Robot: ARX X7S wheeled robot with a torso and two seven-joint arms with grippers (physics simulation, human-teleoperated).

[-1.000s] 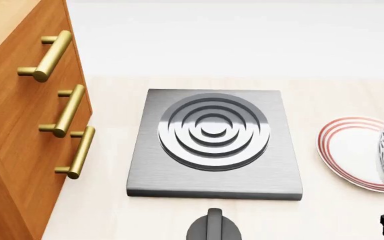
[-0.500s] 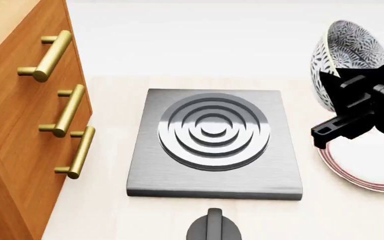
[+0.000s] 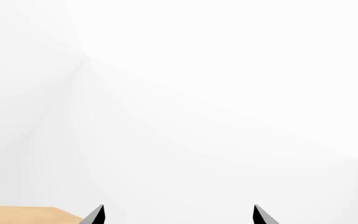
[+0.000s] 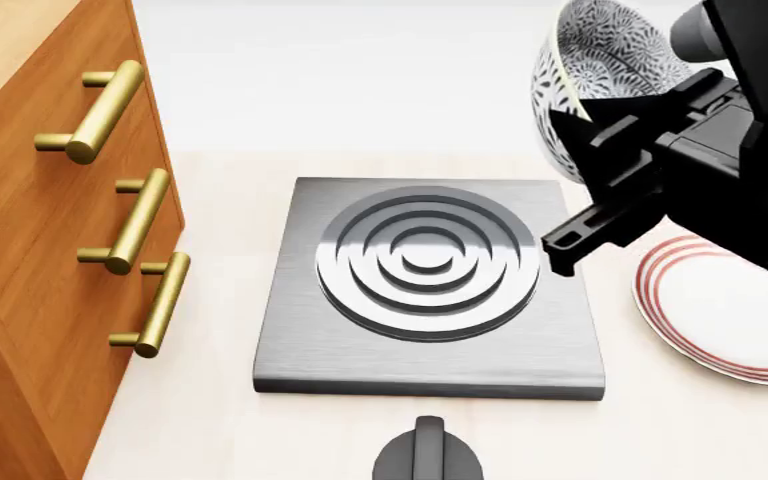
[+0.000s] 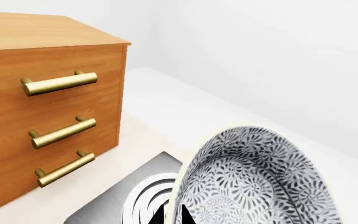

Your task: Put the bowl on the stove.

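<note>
The speckled bowl [image 4: 598, 60] is tilted on its side in the air, above the stove's far right corner. My right gripper [image 4: 574, 110] is shut on its rim; in the right wrist view the gripper [image 5: 173, 215] has one finger inside and one outside the bowl [image 5: 260, 182]. The stove [image 4: 427, 300], a dark-grey slab with a ringed burner, lies on the counter below and to the left; it also shows in the right wrist view [image 5: 135, 205]. My left gripper [image 3: 177, 214] is open and empty, facing blank white space; it is not in the head view.
A wooden drawer cabinet [image 4: 51, 250] with brass handles stands left of the stove and shows in the right wrist view [image 5: 48, 107]. A white plate with red rings [image 4: 724, 320] lies right of the stove. A black round knob [image 4: 427, 455] sits at the front.
My right arm has lifted the bowl from beside the plate and carried it up and to the left, towards the stove. The left gripper's earlier state is not shown.
</note>
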